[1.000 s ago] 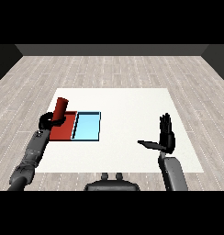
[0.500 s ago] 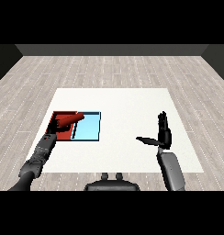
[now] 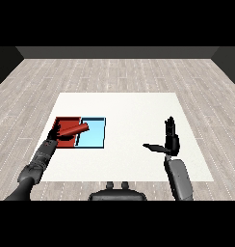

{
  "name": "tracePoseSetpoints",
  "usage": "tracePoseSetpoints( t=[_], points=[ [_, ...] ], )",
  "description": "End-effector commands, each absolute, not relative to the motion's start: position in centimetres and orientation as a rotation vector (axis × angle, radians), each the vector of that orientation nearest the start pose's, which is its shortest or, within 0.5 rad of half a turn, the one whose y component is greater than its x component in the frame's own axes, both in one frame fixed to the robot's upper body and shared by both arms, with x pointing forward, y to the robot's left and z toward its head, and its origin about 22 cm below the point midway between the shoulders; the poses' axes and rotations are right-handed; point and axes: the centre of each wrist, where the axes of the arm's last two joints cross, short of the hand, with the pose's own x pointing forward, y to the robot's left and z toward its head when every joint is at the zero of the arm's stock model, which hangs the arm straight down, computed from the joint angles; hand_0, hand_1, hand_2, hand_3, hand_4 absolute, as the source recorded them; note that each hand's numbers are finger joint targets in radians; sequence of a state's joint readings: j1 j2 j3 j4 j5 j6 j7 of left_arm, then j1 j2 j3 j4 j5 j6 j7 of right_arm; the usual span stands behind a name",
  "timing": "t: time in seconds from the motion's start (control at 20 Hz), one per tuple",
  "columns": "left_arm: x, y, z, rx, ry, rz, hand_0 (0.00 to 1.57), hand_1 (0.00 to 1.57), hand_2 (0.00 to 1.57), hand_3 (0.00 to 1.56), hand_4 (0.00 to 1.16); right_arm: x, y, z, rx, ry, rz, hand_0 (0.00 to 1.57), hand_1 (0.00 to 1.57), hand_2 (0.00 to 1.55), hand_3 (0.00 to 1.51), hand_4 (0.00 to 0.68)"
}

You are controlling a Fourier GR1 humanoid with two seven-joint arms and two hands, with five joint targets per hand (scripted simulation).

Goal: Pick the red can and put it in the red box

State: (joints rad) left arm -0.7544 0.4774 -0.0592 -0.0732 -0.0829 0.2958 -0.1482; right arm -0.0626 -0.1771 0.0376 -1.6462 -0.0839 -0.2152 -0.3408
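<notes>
The red can (image 3: 75,129) lies on its side over the red tray (image 3: 67,119), its right end reaching the edge of the light blue tray (image 3: 94,137). My left hand (image 3: 55,134) is at the can's left end with fingers open, letting go of it. A shadow shows under the can; I cannot tell whether it rests on the tray. My right hand (image 3: 171,140) is held up over the right part of the table, fingers straight and thumb pointing left, holding nothing.
The two trays lie side by side at the left of the white table (image 3: 134,116). A wooden floor surrounds the table.
My left hand has come down and toward me with the can, which went from upright to lying on its side over the red tray. My right hand stayed in about the same place.
</notes>
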Motion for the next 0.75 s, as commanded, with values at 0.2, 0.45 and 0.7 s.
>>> tracePoseSetpoints(
  t=[0.2,0.45,0.7],
  points=[
    [36.5,39.5,-0.2,0.765,-1.375,0.109,0.0,0.0,0.0,0.0,0.0,25.1,-25.1,4.2,-0.125,-2.054,-0.05,0.0,0.0,0.0,0.0,0.0],
    [39.9,34.1,2.6,0.369,-1.896,0.288,0.0,0.0,0.0,0.0,0.0,24.8,-24.9,4.8,-0.067,-2.092,-0.048,0.0,0.0,0.0,0.0,0.0],
    [40.0,27.4,1.6,0.09,-2.064,0.255,0.0,0.0,0.0,0.0,0.0,24.6,-23.7,2.8,0.106,-2.049,-0.041,0.0,0.0,0.0,0.0,0.0]
  ],
)
